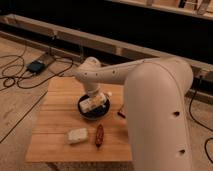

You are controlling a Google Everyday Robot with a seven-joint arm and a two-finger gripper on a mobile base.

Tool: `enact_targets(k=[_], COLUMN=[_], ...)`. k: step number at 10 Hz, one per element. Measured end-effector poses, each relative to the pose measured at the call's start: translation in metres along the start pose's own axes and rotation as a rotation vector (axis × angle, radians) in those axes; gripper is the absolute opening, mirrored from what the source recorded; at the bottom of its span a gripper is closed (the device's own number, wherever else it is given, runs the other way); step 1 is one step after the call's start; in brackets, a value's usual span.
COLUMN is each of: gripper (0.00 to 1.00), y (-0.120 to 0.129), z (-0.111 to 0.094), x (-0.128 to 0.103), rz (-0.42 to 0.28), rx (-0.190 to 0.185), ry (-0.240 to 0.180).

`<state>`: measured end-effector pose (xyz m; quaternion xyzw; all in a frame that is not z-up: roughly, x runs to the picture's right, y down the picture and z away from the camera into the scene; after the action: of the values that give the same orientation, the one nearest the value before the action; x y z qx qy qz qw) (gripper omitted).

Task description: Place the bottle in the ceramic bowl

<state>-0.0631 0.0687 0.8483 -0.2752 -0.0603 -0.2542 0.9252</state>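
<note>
The cream-white body of my gripper is over the dark ceramic bowl (92, 115). The bowl stands near the middle of the wooden table (54, 111). My gripper (96, 95) reaches down from the white wrist (90, 73) and sits over the bowl's far side. From this view I cannot tell whether it still holds the bottle. The arm's big white link (157, 107) fills the right side and hides the table's right part.
A pale squarish block (77, 135) and a reddish-brown oblong object (99, 136) lie near the table's front edge. A small dark item (121, 112) lies right of the bowl beside the arm. Cables and a black box (36, 66) are on the floor to the left.
</note>
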Motion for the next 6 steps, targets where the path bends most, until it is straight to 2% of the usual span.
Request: enact_targets(k=[4, 6], gripper=[0.77, 0.8], y=[0.002, -0.0013], z=[0.0028, 0.0022], x=[0.0, 0.0032], rz=[0.021, 0.031], rx=[-0.012, -0.008], ry=[-0.004, 0.002])
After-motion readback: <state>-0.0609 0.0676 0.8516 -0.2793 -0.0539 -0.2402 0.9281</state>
